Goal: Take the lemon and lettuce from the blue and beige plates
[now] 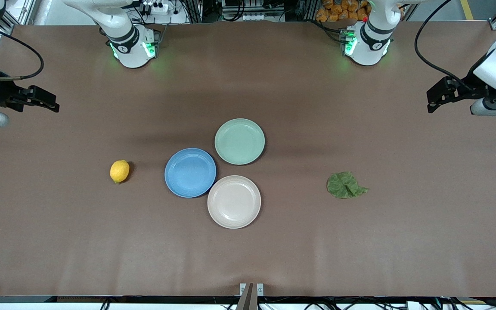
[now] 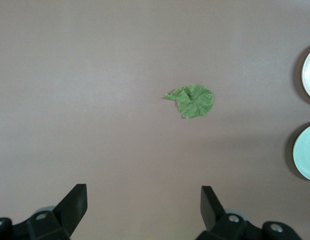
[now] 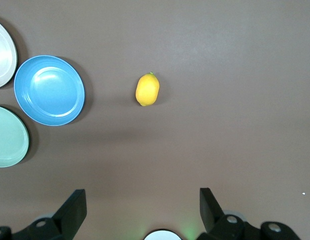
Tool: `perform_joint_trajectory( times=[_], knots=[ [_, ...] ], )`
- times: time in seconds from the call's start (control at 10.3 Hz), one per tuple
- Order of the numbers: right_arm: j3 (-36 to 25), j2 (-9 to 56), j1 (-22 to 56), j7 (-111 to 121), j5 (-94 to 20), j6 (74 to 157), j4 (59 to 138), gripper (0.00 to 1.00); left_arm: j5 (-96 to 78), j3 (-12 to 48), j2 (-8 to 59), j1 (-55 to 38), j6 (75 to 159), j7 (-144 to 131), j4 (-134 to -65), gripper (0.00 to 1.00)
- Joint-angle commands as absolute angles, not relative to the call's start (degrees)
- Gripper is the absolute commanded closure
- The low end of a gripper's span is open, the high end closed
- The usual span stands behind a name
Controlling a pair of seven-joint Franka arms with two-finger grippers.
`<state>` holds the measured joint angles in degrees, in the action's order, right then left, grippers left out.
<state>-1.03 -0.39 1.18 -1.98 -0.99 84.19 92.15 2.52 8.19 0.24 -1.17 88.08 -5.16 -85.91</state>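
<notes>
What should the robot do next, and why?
Probably lower the open right claw onto the lemon, which lies on the table beside the blue plate, not on it. The open left claw waits well to the side of the lettuce.

On the bench (image 1: pixel 248 258) the blue plate (image 1: pixel 190 172), beige plate (image 1: pixel 234 201) and mint plate (image 1: pixel 240 141) cluster together, empty, the lemon (image 1: pixel 119 171) toward the right arm's end, the lettuce (image 1: pixel 345 185) toward the left arm's, both grippers (image 1: pixel 41 101) (image 1: pixel 439 97) raised at the table's ends.

white arms; black pincer (image 1: pixel 435 97) fingers; green-lit bases; black cables
</notes>
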Motion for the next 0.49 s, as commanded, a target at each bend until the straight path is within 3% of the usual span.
perform_joint_trajectory(
  times=[0.0, 0.39],
  knots=[
    [-0.18, -0.97, 0.18, -1.49, -1.05, 84.11, 92.55, 0.0, 2.99, 8.61, -1.14, -0.44, 88.07, -3.6, -87.28, 0.0],
    [-0.26, -0.79, 0.18, -1.49, -0.97, 84.11, 92.29, 0.0, 2.81, 8.7, -1.23, -0.44, 87.37, -3.78, -87.1, 0.0]
  ],
)
